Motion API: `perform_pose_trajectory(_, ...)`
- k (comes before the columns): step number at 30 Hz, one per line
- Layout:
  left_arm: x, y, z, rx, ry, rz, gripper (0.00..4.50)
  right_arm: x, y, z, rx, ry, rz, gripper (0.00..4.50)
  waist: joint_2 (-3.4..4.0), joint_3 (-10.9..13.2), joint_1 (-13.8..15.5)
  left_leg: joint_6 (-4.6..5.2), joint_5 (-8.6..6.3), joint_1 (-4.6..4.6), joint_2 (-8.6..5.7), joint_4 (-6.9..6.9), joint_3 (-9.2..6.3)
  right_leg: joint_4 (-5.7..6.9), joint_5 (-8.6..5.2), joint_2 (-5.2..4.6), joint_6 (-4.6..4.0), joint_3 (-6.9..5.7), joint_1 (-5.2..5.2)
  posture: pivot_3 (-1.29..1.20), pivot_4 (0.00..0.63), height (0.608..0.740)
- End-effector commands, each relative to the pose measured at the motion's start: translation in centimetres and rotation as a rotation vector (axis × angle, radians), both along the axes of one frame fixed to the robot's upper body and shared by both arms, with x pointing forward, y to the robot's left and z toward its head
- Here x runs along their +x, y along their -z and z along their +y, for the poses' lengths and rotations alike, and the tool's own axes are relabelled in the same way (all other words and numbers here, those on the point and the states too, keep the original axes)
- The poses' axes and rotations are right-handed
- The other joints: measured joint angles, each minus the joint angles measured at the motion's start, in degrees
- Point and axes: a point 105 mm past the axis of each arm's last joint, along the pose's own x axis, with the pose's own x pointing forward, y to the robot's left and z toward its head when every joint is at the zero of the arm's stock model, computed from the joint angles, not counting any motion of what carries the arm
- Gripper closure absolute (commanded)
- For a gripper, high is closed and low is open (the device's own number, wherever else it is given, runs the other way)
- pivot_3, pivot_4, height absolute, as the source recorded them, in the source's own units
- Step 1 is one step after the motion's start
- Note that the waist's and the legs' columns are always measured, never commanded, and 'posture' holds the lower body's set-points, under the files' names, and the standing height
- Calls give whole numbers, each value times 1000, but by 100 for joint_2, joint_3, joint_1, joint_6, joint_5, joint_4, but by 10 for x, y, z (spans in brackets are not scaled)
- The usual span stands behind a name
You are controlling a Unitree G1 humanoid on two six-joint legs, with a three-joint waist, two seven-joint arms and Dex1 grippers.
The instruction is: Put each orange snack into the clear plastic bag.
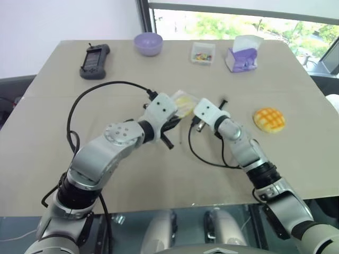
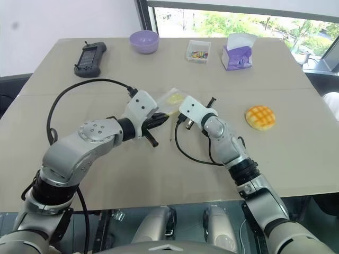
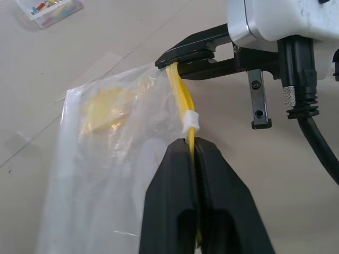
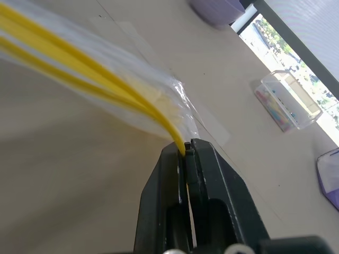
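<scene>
The clear plastic bag (image 3: 106, 137) hangs between my two grippers just above the middle of the table, its yellow seal strip (image 3: 180, 92) stretched from one to the other. My left gripper (image 3: 192, 145) is shut on one end of the strip. My right gripper (image 4: 185, 148) is shut on the other end, close to the left one. In the head views the bag (image 1: 184, 103) shows as a crinkly patch with yellow print between the two white wrists. The orange snack (image 1: 269, 119), a round golden bun with a grid top, lies on the table to the right of my right arm, apart from both grippers.
Along the table's far side stand a black handheld controller (image 1: 95, 61), a purple bowl (image 1: 148, 43), a small clear box of colourful bits (image 1: 203, 53) and a purple tissue box (image 1: 242, 55). Black cables loop from both wrists. The table's near edge (image 1: 175, 207) runs below my arms.
</scene>
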Motion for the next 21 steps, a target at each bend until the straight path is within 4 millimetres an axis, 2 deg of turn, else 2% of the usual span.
perform_pose_trajectory(1,-2,-11,-2,10,19,-58,4430,-2,-16,2,21,-9,-58,4500,0,0,0,0,0,0,0,0,0,0,0,2,0,0,0,0,150,740)
perform_pose_trajectory(5,4,-6,12,89,7,-92,4430,-3,-18,-3,8,-4,-72,4500,0,0,-1,0,0,0,0,0,2,2,0,14,0,4,-2,0,150,740)
perform_pose_trajectory(11,16,-6,31,146,85,-358,4430,-7,-10,-13,-28,-19,-46,4500,0,0,6,0,0,-4,1,0,11,4,1,9,-2,13,-13,0,150,740)
perform_pose_trajectory(14,17,-2,36,130,146,-431,4500,-9,-9,-13,-24,-30,-34,3704,1,-1,13,0,0,-6,1,0,15,7,1,-8,-3,14,-17,0,150,740)
perform_pose_trajectory(18,20,0,41,110,198,-453,4500,-11,-11,-10,-22,-47,-68,1900,1,-1,11,3,-1,-9,1,1,16,7,1,-9,-2,12,-20,0,150,740)
perform_pose_trajectory(21,19,-4,40,59,216,-454,4500,-12,-11,-7,-42,-67,-96,1900,0,-1,6,7,-2,-11,1,1,18,7,1,-7,-2,11,-21,0,150,740)
